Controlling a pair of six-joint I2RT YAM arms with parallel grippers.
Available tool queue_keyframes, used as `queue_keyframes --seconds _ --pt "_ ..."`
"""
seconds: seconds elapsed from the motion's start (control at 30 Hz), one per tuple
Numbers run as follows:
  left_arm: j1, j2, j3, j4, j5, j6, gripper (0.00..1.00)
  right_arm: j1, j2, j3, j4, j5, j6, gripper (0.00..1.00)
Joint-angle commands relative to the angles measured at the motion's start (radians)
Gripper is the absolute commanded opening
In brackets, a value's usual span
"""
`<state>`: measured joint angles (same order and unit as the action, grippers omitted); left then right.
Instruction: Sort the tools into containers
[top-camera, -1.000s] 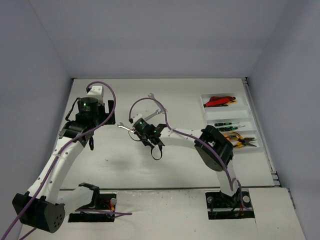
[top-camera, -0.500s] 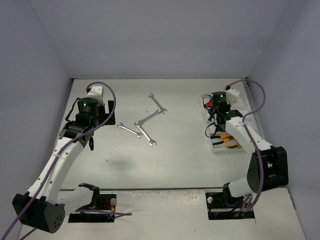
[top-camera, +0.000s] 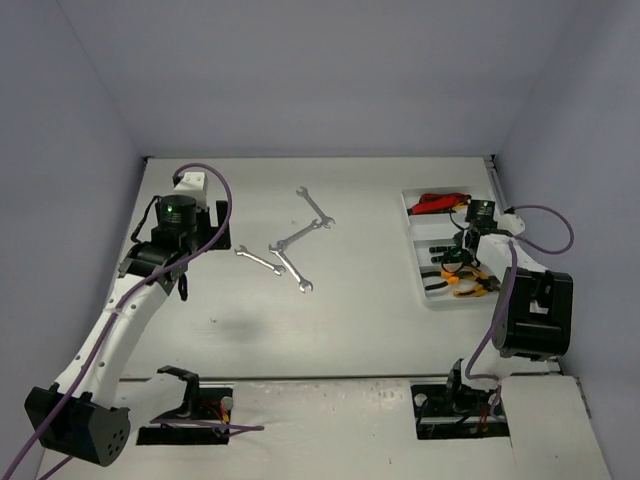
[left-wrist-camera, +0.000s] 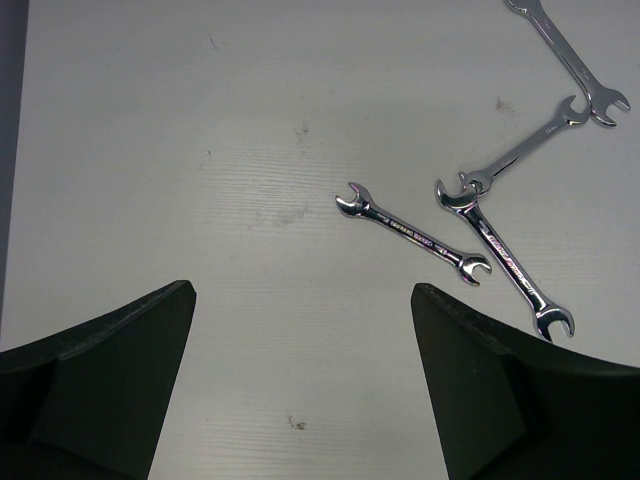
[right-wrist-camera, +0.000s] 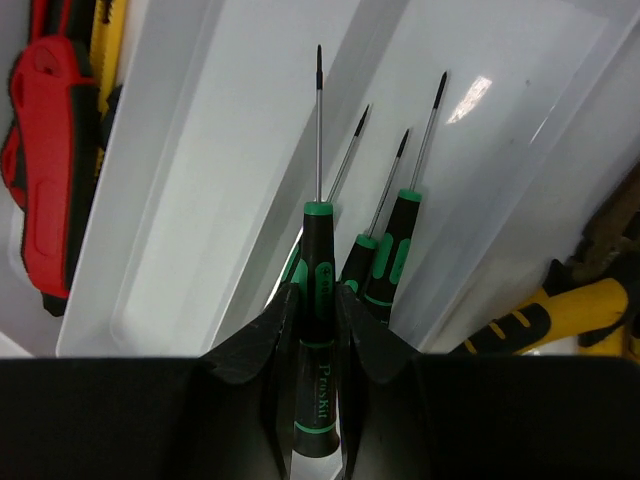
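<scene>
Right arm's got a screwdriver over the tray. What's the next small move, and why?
Probably nudge the right gripper toward the three screwdrivers lying in their compartment before opening the fingers. The held screwdriver seems to point off to their side, near the divider.

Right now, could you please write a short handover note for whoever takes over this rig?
Left gripper: open, empty, hovering over the table beside the wrenches.
Right gripper: shut on a screwdriver, at the tray compartment where three screwdrivers already lie.
Done: red cutters and pliers each sit in a compartment of their own.
Left: release the held screwdriver, then move the four wrenches off the table. The compartment between cutters and screwdrivers looks empty.
</scene>
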<state>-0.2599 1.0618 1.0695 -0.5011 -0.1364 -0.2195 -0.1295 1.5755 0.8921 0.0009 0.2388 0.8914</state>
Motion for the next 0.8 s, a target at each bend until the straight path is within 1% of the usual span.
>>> queue_keyframes --seconds 0.0,0.13,0.17,0.27,0.33,0.43,0.5,0.57,0.63,0.67,0.73,0.77 --pt "-0.002 -0.023 0.023 0.033 -0.006 0.006 0.87 0.001 0.018 0.027 0.069 -0.054 0.054 0.17" --pt "-0.002 -0.026 0.021 0.032 -0.005 0.006 0.87 0.001 -0.01 0.029 0.077 -0.064 0.012 0.43" --pt "-0.002 -0.026 0.021 0.032 -0.004 0.006 0.87 0.001 -0.023 0.03 0.077 -0.07 -0.004 0.49" --pt "-0.002 -0.027 0.022 0.033 -0.001 0.006 0.87 0.014 -0.076 0.028 0.077 -0.077 -0.054 0.58" --pt "-0.002 -0.025 0.023 0.032 0.001 0.006 0.87 0.046 -0.111 0.031 0.077 -0.082 -0.125 0.59" --pt "-0.002 -0.023 0.023 0.032 0.003 0.006 0.87 0.124 -0.154 0.071 0.076 -0.089 -0.294 0.58" --pt "-0.002 -0.023 0.023 0.032 0.004 0.008 0.87 0.253 -0.147 0.108 0.077 -0.118 -0.414 0.58" --pt "-0.002 -0.023 0.023 0.032 0.002 0.008 0.87 0.348 -0.125 0.16 0.074 -0.179 -0.531 0.6" --pt "-0.002 -0.023 0.021 0.032 0.001 0.009 0.87 0.453 -0.087 0.198 0.065 -0.205 -0.637 0.6" --pt "-0.002 -0.022 0.021 0.033 0.0 0.008 0.87 0.481 -0.062 0.222 0.056 -0.217 -0.684 0.59" --pt "-0.002 -0.018 0.021 0.032 -0.005 0.011 0.87 0.581 -0.007 0.265 0.043 -0.239 -0.742 0.56" --pt "-0.002 -0.016 0.02 0.032 -0.005 0.011 0.87 0.601 0.031 0.295 0.031 -0.267 -0.758 0.54"
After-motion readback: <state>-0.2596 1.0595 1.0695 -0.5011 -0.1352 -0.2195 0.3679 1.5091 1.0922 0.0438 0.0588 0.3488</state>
